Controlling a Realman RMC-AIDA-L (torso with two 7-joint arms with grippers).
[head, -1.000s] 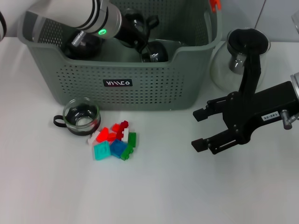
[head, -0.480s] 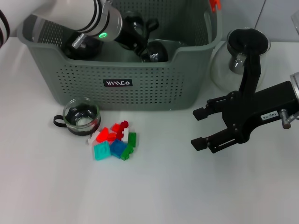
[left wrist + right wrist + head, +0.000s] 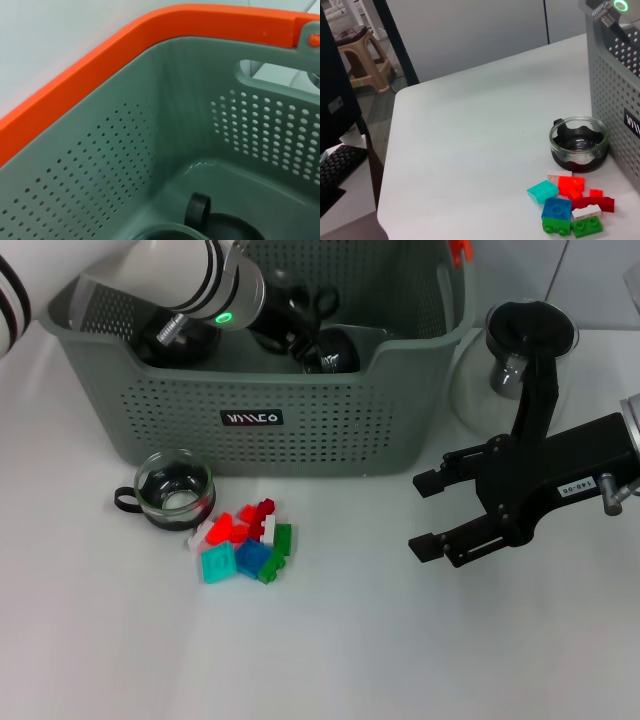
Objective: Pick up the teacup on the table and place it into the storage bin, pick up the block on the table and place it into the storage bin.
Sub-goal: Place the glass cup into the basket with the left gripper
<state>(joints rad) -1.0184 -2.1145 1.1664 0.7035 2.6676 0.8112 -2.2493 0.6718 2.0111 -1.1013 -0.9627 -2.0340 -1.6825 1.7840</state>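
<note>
While the left gripper (image 3: 315,330) sits deep inside the storage bin (image 3: 300,430), its jaws are hidden behind the bin wall, so cannot tell if they hold anything; a dark round item w/ a loop handle (image 3: 197,212) lies on the bin floor, possibly a cup. Right gripper (image 3: 428,515) hovers over the surface (image 3: 400,650), jaws wide, empty. Teacup (image 3: 175,488) stands just in front of the bin, touching or nearly touching the blocks (image 3: 245,542).

Risks: lifting the left arm out could snag the orange-red handle (image 3: 100,55) or the rim & shift the bin toward the teacup; a grasp on the teacup may scatter the blocks.

Surface: plain white. Room, per right wrist view: plastic stool (image 3: 362,60), keyboard (image 3: 337,165) off the edge.
</note>
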